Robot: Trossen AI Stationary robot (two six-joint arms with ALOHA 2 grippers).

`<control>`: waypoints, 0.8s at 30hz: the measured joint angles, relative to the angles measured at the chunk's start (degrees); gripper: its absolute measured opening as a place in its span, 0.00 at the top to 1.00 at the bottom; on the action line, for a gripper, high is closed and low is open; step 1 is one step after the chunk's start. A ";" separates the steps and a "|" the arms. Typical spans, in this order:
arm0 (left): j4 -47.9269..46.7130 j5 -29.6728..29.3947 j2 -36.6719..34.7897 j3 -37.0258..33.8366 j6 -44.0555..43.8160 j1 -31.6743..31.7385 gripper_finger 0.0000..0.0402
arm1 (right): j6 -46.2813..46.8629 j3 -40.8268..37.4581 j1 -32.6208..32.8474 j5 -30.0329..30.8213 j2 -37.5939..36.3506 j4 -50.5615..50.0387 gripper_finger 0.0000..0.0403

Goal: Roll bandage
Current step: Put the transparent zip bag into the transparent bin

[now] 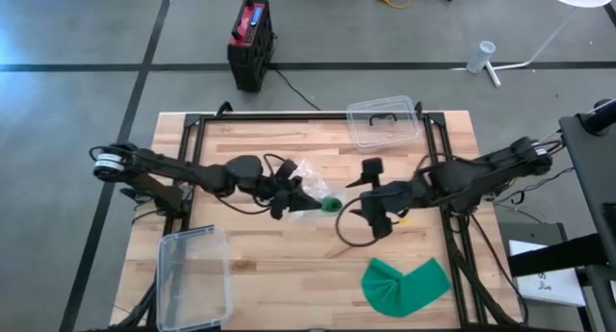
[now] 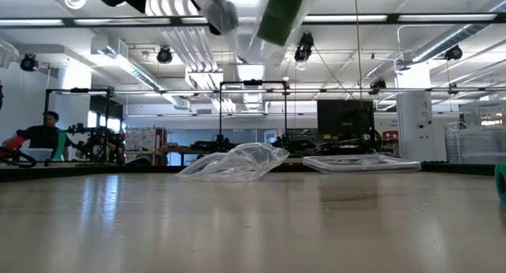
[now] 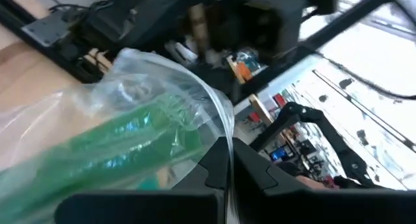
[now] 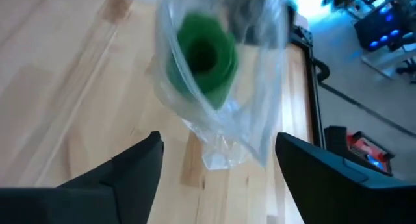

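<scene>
A rolled green bandage (image 4: 200, 55) sits inside a clear plastic bag (image 4: 224, 113), held up above the middle of the table. The roll also shows in the high view (image 1: 330, 203) and at the top of the low view (image 2: 281, 12). My left gripper (image 1: 292, 199) is shut on the bag from the table's left side. My right gripper (image 1: 377, 219) stands open just right of the bag. Its two fingers (image 4: 140, 165) are spread on either side of the bag's lower end and touch nothing. My left gripper pinches the clear bag's film at an edge (image 3: 224, 130) between its two shut fingers (image 3: 260, 175), which come in about level from the table's left. The bag is lifted clear of the table, with the green roll (image 3: 130, 146) lying inside it, beside the fingers.
A second clear bag (image 2: 237, 162), empty, lies crumpled on the table behind the grippers. A loose green bandage (image 1: 404, 284) is spread at the near right. A clear lid lies at the far edge, a clear tub at the near left.
</scene>
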 joint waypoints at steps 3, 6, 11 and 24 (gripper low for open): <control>-0.09 1.77 -0.51 0.00 1.60 -0.79 1.00 | -1.68 -0.08 -0.22 0.00 2.78 1.87 0.32; -0.81 3.01 -0.56 0.00 1.87 -1.55 1.00 | -3.06 0.09 -0.43 0.00 4.70 4.39 0.36; -4.55 2.62 -0.58 -0.02 2.91 -2.33 1.00 | -3.86 0.71 -0.09 -1.81 5.83 5.54 0.46; -8.30 0.73 -0.58 -0.11 7.29 -2.28 1.00 | 3.50 1.07 -0.07 -10.98 5.73 1.22 0.87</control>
